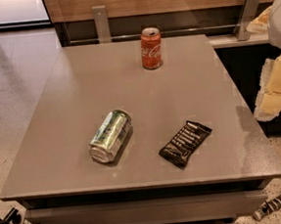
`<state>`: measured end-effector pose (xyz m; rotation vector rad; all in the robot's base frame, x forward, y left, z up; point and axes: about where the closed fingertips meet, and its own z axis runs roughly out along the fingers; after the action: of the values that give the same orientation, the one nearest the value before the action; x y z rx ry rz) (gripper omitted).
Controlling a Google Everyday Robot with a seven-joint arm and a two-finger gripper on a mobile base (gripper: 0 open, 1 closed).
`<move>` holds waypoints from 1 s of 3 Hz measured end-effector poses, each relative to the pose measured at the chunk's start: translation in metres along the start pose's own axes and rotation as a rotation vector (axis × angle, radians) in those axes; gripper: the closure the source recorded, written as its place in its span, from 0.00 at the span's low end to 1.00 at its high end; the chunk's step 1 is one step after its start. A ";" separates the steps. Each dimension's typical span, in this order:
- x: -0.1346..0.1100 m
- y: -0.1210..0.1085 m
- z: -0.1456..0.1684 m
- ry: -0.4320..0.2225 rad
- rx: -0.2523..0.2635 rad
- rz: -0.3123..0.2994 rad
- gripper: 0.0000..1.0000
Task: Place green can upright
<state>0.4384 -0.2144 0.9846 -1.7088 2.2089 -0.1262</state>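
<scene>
The green can (110,135) lies on its side on the grey table (177,81), left of the middle and towards the front. Its silver end faces the front left. Its label is mottled green and white. My gripper (271,101) hangs at the right edge of the view, beyond the table's right side, well away from the can. It holds nothing that I can see.
A red cola can (151,48) stands upright at the back middle of the table. A black snack wrapper (186,143) lies to the right of the green can. A wooden wall with metal brackets (101,22) runs behind the table. A striped object (277,202) lies on the floor at the front right.
</scene>
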 end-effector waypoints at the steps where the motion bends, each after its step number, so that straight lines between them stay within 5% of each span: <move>1: 0.000 0.000 0.000 -0.001 0.002 0.000 0.00; 2: -0.005 -0.007 0.003 -0.022 -0.019 0.080 0.00; 3: -0.030 -0.007 0.010 -0.099 -0.084 0.263 0.00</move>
<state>0.4549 -0.1864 0.9839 -1.4146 2.3682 0.1147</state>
